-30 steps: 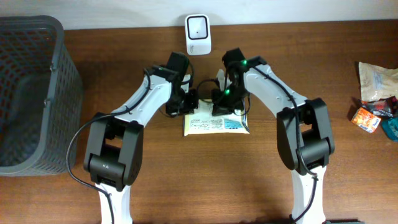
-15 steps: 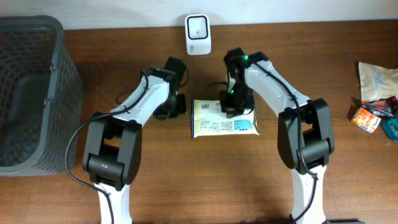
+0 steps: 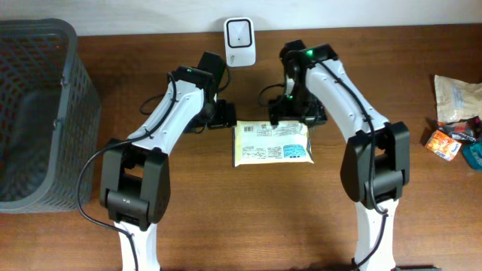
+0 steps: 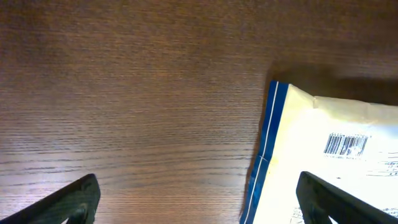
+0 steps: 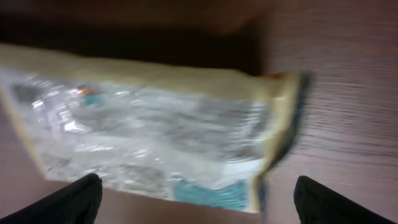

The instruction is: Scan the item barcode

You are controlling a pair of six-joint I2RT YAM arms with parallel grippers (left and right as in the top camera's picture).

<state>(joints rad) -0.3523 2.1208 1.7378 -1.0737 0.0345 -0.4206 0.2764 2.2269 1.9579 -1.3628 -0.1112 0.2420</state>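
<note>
**Item: packet** (image 3: pixel 271 143). It is lying flat on the counter (image 3: pixel 226 226), between the two arms and a little short of the scanner (image 3: pixel 239 41), which is standing at the far edge. The barcode (image 4: pixel 346 144) is facing up, and you are seeing it near the blue-edged end in the left wrist view.

**Item: left pincer** (image 4: pixel 199 200). It is standing wide and holding nothing, framing bare wood and the packet's end below it. A second ago it was shut and crowding the packet. It is now sitting just beside the packet's far left corner.

**Item: right pincer** (image 5: pixel 199 199). It is likewise wide and empty, hovering over the packet's far right corner. Its view is blurring, so you are probably catching it mid-move. A second ago it too was closed at the packet.

**Change noted.** Both arms are letting go together. The packet is resting slightly further right than a second ago, with its printed face up.

**Meaning for you.** The repositioning is looking finished, but the scan is not. The code is pointing at the ceiling rather than at the scanner, so you are likely heading for a fresh grasp to present it.

**Other stock.** The basket (image 3: pixel 71 75) is sitting at the left and loose snack packs (image 3: pixel 456 98) at the far right, both well apart from the work.
</note>
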